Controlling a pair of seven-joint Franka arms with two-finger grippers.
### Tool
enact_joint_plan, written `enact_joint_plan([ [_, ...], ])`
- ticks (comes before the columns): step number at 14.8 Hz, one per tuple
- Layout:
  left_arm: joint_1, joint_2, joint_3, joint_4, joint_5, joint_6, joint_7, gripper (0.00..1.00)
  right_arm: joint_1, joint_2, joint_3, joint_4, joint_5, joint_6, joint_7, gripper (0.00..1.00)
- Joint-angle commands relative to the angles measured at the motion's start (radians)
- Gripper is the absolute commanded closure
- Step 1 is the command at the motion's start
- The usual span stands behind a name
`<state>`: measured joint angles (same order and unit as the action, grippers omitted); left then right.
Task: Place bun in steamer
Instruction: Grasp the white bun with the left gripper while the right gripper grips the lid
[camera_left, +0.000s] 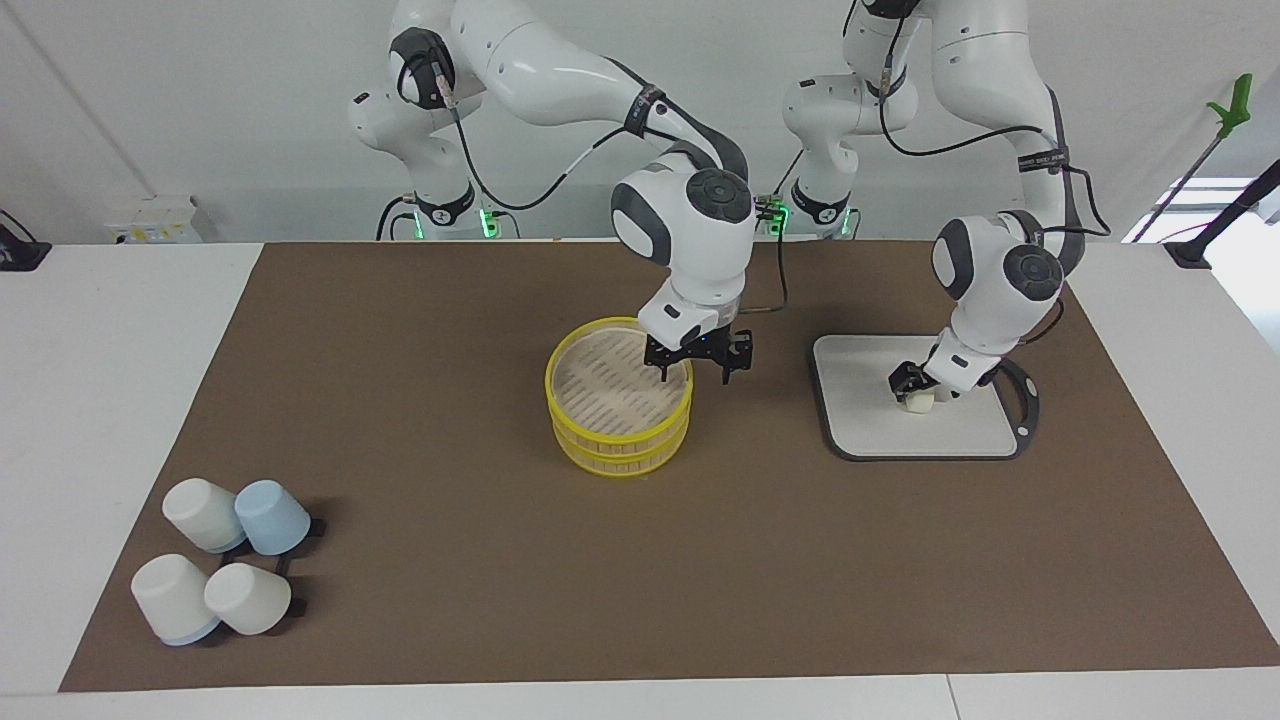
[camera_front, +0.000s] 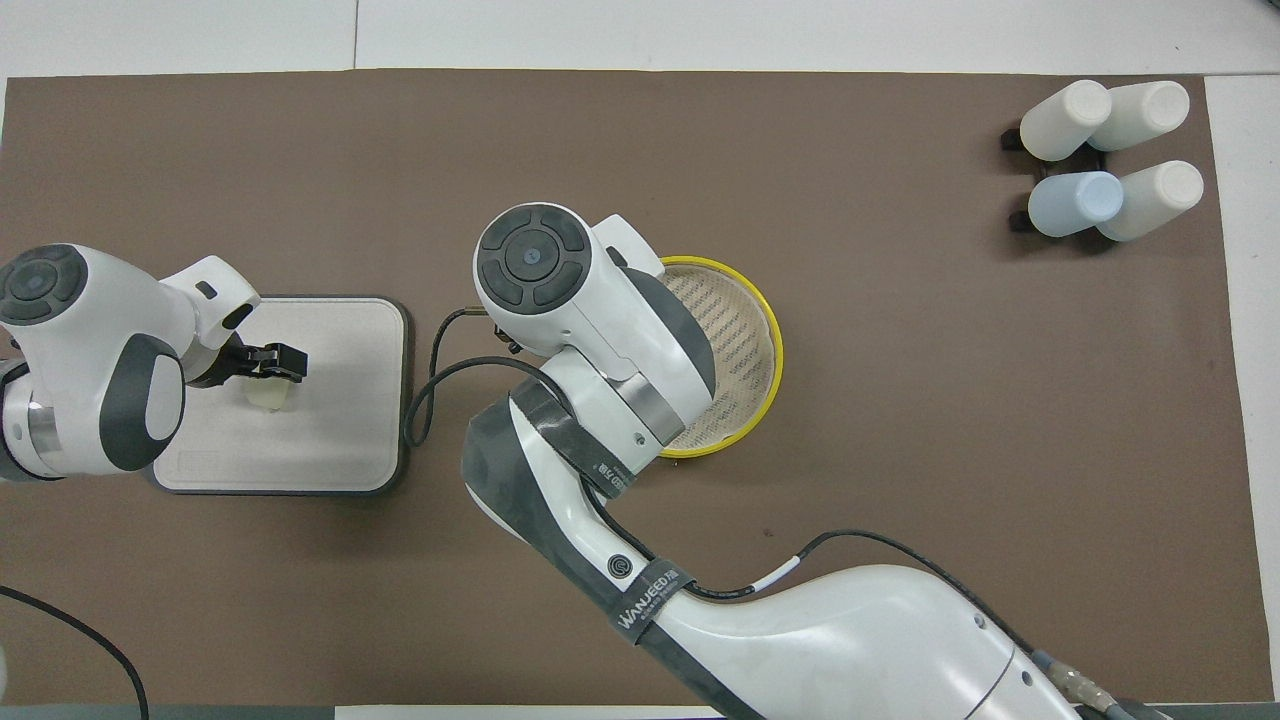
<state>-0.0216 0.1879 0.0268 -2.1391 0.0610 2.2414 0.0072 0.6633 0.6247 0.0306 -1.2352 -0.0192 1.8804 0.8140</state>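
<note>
Brown mat (camera_left: 700, 560) bore grey board (camera_left: 860, 425); left gripper (camera_left: 915, 388) hovered open over bun (camera_left: 919, 401) there. Right gripper (camera_left: 698, 362), fingers spread, hovered over steamer (camera_left: 600, 440) rim.

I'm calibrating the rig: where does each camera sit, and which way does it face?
Facing view: high across the table, facing the robots; both whole arms show, left pincer at the bun, right pincer over the steamer.
Overhead view: above the robots' end, looking steeply down; arms enter from the bottom and left.
Shared: bun, steamer, board, cups.
</note>
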Motion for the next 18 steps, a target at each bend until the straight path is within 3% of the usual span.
enact_joint_plan([
  [1,0.008,-0.004,-0.005,-0.012,0.023,0.017,-0.003,0.05,-0.007,-0.014,0.002,-0.062,0.004,0.066,0.03,0.38],
  [3,0.009,-0.005,-0.005,-0.016,0.022,0.01,-0.001,0.16,-0.01,-0.02,0.003,-0.084,0.005,0.085,0.03,0.41],
  [4,0.008,-0.007,-0.005,-0.024,0.022,0.01,-0.001,0.21,-0.008,-0.02,0.003,-0.084,0.005,0.08,0.031,0.56],
  [5,0.008,-0.008,-0.005,-0.03,0.022,0.01,-0.003,0.27,-0.008,-0.02,0.003,-0.079,0.007,0.071,0.036,0.86],
  [6,0.008,-0.011,-0.007,-0.036,0.022,0.006,-0.003,0.36,-0.013,-0.02,0.005,-0.073,0.016,0.051,0.04,1.0],
  [8,0.006,-0.013,-0.007,-0.038,0.017,-0.012,-0.006,0.69,-0.004,-0.033,0.003,-0.066,0.019,0.016,0.037,1.0],
  [9,0.006,-0.013,-0.007,-0.029,-0.001,-0.032,-0.007,0.8,-0.013,-0.034,0.005,-0.064,0.016,-0.006,0.037,1.0],
  [10,0.005,-0.013,-0.007,-0.015,-0.038,-0.045,-0.007,0.84,-0.01,-0.034,0.005,-0.052,0.018,-0.017,0.037,1.0],
  [15,-0.006,-0.008,-0.007,0.106,-0.107,-0.166,-0.059,0.85,-0.04,-0.039,0.005,0.038,0.018,-0.119,-0.011,1.0],
  [18,-0.056,0.001,-0.007,0.218,-0.141,-0.275,-0.149,0.85,-0.135,-0.109,0.006,0.062,0.024,-0.184,-0.131,1.0],
])
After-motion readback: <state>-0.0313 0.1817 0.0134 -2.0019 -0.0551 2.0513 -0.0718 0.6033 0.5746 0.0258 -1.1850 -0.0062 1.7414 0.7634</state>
